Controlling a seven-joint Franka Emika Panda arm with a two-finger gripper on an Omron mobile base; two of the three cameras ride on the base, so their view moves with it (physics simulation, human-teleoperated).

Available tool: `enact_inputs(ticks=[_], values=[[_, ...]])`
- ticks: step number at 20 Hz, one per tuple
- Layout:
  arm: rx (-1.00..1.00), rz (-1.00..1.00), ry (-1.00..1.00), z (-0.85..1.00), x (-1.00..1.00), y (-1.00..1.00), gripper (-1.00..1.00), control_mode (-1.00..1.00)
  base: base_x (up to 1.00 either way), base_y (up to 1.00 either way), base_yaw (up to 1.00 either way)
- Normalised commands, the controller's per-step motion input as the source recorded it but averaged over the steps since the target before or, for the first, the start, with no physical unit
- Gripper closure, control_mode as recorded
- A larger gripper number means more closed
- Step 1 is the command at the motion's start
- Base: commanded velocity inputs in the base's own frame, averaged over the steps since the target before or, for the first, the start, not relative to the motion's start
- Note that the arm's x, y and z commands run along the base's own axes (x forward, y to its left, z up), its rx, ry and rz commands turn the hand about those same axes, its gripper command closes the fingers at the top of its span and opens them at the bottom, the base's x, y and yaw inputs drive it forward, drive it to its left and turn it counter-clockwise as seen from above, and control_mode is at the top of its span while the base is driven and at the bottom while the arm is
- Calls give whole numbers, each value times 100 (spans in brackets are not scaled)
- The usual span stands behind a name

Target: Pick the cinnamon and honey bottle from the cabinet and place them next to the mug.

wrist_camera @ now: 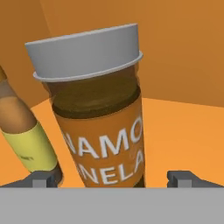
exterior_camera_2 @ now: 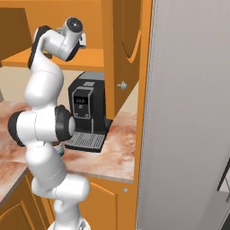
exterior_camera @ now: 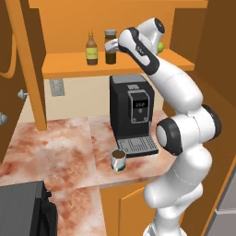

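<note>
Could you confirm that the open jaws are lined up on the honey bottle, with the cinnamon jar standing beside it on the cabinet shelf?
Not quite: the hand view shows the open jaws on either side of the cinnamon jar, not the honey bottle. The bottle stands beside it on the cabinet shelf.

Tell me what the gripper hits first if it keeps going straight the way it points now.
Most likely the cinnamon: it stands dead ahead between the open gripper's fingertips. The honey bottle sits off to one side.
</note>
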Motion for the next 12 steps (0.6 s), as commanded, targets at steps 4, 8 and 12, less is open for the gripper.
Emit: enact_inputs(ticks=[4, 8, 12], values=[[0, 0, 0, -2, 17, 0, -100, -100, 0, 0, 0], [0, 0, 0, 0, 7, 0, -100, -100, 0, 0, 0], [0, 0, 0, 0, 5, 8, -100, -100, 0, 0, 0]])
